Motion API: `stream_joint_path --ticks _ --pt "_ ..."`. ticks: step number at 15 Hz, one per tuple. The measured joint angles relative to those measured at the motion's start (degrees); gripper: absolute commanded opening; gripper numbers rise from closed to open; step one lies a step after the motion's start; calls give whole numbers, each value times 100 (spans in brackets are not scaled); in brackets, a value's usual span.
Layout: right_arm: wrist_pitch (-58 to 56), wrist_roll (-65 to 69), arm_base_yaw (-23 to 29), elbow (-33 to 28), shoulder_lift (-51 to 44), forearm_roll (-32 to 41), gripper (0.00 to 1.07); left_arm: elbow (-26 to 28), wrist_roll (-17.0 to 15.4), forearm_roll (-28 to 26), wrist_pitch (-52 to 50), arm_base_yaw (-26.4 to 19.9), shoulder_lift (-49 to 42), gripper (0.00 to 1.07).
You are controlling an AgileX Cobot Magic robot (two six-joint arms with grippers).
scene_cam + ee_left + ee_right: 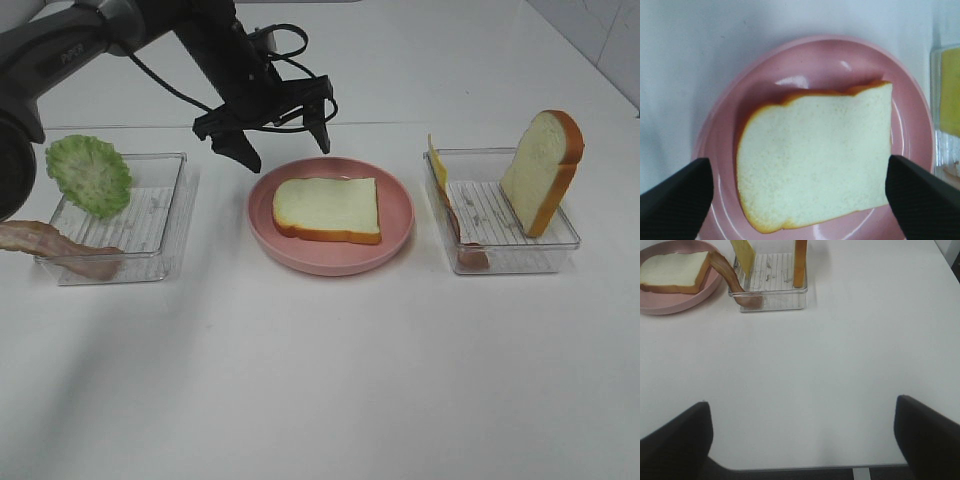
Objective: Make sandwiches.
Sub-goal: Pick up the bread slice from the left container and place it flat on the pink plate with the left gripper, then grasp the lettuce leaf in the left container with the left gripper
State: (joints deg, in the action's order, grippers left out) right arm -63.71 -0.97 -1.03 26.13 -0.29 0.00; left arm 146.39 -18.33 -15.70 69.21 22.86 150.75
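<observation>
A white bread slice (327, 208) with orange-brown crust lies flat on the round pink plate (330, 258). My left gripper (286, 150) hovers open above the plate's far rim. In the left wrist view its fingers (675, 200) stand wide on either side of the slice (815, 160) without touching it. A second bread slice (540, 170) leans upright in the right tray (500, 215), beside yellow cheese (437, 160) and a bacon strip (470, 255). My right gripper (802, 437) is open over bare table, empty, and out of the exterior high view.
The left clear tray (150, 215) holds ruffled green lettuce (90, 175) leaning on its far-left corner and a bacon strip (50, 245) draped over its near-left edge. The left arm's cables hang behind the plate. White table stretches in front of the plate and trays.
</observation>
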Motion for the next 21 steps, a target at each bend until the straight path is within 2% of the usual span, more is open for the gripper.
stream_joint_path --ticks 4,5,8,9,10,14,17,19,21 --pt "0 0 0 0 0 0 96 40 -11 395 23 40 -327 86" --pt "0 0 0 0 0 0 96 -40 80 705 29 40 -596 86" --pt "0 0 0 0 0 0 96 -458 252 1083 29 -34 -1106 86" --pt "0 0 0 0 0 0 96 -1071 361 1226 29 -298 -1730 86" --pt "0 0 0 0 0 0 96 -1255 413 1249 29 -384 -1896 86" --pt "0 0 0 0 0 0 96 -2567 773 1444 34 -974 -3209 86" --pt "0 0 0 0 0 0 96 -3323 985 1513 34 -1364 -3684 86" --pt "0 0 0 0 0 0 96 -4028 1220 1536 46 -1891 -3965 86" --pt "0 0 0 0 0 0 96 -4228 1312 1570 52 -2166 -4005 86"
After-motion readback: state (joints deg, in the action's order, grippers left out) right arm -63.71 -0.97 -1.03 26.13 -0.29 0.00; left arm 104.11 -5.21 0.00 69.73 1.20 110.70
